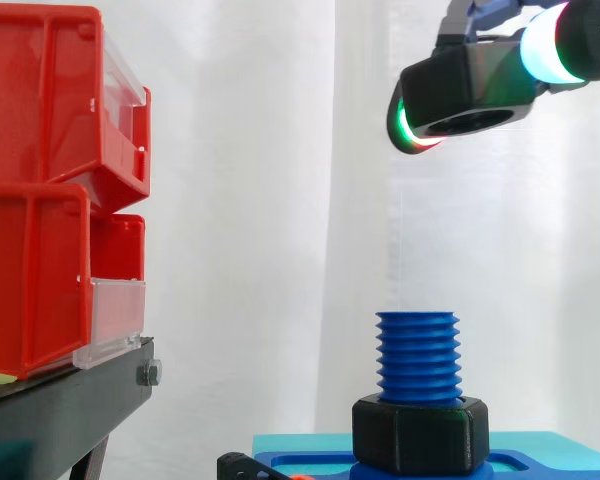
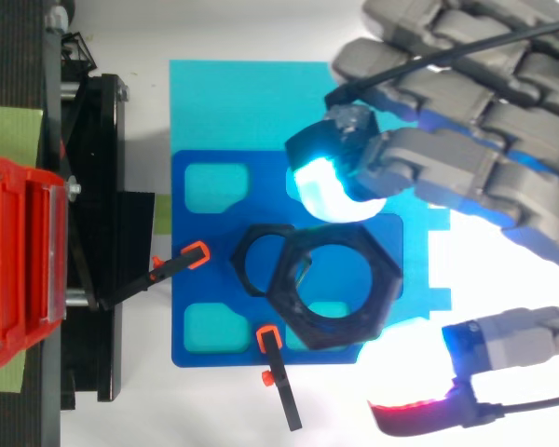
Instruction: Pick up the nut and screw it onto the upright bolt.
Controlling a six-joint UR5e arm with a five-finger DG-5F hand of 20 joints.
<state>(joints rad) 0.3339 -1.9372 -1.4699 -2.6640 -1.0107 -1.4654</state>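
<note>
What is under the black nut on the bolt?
The black nut sits low on the blue bolt, over a blue plate on a cyan block. The nut covers the bolt's foot, so how it joins the plate cannot be seen.

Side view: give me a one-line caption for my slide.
Hand hovers above and right of the upright blue bolt, black nut around its base, red bins at left.

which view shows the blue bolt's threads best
Side view: the bolt stands in profile, ridges clear above the black nut. The top view looks down along it, so no ridges can be told there.
</note>
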